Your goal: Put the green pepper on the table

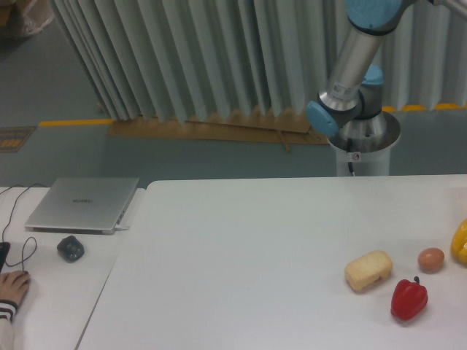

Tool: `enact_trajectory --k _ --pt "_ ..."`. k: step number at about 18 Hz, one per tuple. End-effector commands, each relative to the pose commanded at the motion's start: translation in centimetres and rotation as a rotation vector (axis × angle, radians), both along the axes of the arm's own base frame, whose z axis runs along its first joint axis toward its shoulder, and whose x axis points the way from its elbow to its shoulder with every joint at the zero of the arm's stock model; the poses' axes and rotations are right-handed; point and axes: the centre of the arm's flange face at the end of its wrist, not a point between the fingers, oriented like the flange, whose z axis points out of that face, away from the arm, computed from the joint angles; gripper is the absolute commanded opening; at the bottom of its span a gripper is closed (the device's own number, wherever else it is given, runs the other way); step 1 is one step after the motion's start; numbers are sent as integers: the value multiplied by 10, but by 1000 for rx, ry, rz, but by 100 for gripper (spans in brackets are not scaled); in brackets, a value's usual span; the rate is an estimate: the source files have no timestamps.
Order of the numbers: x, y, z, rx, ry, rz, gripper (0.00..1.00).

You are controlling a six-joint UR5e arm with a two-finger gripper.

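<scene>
Only the lower part of the robot arm (350, 73) shows, rising from its silver base (363, 146) behind the table (241, 255) and leaving the top edge of the view; the gripper is out of frame, so whether it is open, closed or carrying anything is not shown. No green pepper appears anywhere in view. A small red-and-white sticker sits on the base, too small to read. Near the table's right end lie a pale yellow bread roll (368, 270), a brown egg (431, 259) just beside it, and a red bell pepper (408, 300) in front of both. A yellow pepper (460, 242) is cut off by the right edge. On the smaller desk (51, 292) to the left rest a closed silver laptop (82, 204) with faint, illegible lettering on its lid, a dark mouse (71, 249), a black cable (18, 219) and a person's hand (12, 286) at the lower left corner. Grey pleated curtains (182, 58) hang behind.
</scene>
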Motion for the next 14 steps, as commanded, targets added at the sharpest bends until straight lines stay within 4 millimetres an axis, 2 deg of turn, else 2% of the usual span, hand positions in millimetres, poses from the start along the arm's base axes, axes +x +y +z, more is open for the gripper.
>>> enact_trajectory --k 2,6,10,12,14 --pt "6 10 0 -1 -10 -38 11" --pt "26 34 25 7 1 -126 11" --pt "43 48 39 17 -23 -154 11" --pt "48 56 40 42 -44 -164 11" --pt "60 65 50 76 -64 -178 11"
